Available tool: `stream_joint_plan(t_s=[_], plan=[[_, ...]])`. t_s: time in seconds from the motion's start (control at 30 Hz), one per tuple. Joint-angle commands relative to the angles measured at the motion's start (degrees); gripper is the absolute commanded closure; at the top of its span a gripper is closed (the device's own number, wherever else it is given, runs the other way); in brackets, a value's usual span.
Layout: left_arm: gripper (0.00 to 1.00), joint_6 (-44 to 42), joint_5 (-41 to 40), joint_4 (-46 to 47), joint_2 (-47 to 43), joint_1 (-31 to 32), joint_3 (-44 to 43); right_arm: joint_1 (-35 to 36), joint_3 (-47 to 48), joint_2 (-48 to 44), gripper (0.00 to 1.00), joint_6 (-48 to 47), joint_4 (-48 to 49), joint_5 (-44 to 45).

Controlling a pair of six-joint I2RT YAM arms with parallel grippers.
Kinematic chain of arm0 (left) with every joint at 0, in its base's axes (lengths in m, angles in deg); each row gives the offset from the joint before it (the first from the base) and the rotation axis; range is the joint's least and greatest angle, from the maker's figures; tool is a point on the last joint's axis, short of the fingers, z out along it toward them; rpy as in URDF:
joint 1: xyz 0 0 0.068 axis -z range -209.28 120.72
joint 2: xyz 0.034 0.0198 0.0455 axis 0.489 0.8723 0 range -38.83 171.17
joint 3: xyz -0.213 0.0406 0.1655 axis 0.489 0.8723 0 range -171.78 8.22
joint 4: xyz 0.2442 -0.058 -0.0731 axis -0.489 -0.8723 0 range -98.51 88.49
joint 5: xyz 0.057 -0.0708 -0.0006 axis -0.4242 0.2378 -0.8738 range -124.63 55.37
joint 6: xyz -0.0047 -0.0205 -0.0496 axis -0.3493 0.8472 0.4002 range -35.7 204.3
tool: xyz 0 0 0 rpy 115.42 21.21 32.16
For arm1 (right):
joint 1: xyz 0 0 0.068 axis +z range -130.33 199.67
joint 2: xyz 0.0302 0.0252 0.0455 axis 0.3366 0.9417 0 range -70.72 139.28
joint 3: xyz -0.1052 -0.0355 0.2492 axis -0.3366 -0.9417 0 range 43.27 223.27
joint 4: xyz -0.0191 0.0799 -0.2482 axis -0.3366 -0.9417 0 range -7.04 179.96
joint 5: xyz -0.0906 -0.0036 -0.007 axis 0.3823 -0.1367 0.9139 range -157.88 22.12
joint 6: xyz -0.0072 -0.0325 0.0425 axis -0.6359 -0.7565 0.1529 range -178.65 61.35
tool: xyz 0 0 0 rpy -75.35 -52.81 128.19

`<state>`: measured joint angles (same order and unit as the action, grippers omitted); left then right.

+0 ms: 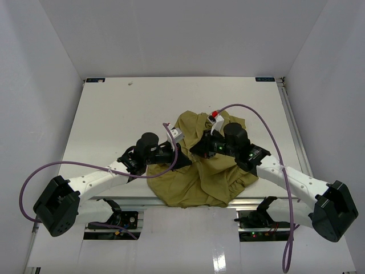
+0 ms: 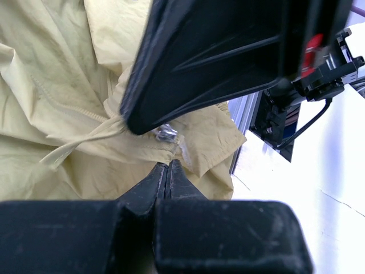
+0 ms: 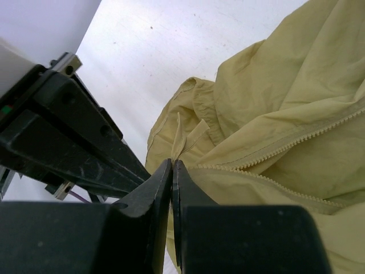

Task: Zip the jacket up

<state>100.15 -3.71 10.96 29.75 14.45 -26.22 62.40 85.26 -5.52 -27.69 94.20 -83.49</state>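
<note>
The white table is taking up most of the booth, and the jacket is lying crumpled on its near middle, a little right of centre, with its lower folds hanging over the front edge. Both arms are reaching in and meeting over the cloth. The left gripper is pinching the jacket's edge with its fingers together, and the right gripper is nipping the zip slider's cloth pull tab just beside it, its fingers pressed together too. Two rows of zip teeth are running apart across the cloth. A small metal slider is sitting between the two grippers. Blue stickers are showing at the table's far corners, too small to read.
</note>
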Motion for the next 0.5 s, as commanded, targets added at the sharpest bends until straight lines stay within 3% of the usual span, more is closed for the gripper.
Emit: stream_joint_plan(t_s=[0.0, 0.2, 0.47], plan=[[1.00, -1.08, 0.20, -0.25, -0.46, 0.30, -0.02, 0.16, -2.55, -5.83, 0.92, -1.35, 4.62, 5.32], [1.00, -1.17, 0.27, -0.03, -0.24, 0.24, -0.04, 0.16, -6.92, -12.93, 0.92, -2.29, 8.28, 9.71], [1.00, -1.26, 1.60, 0.99, -0.20, 0.26, 0.25, 0.16, -9.87, -12.92, 0.92, -2.46, 12.31, 7.52]])
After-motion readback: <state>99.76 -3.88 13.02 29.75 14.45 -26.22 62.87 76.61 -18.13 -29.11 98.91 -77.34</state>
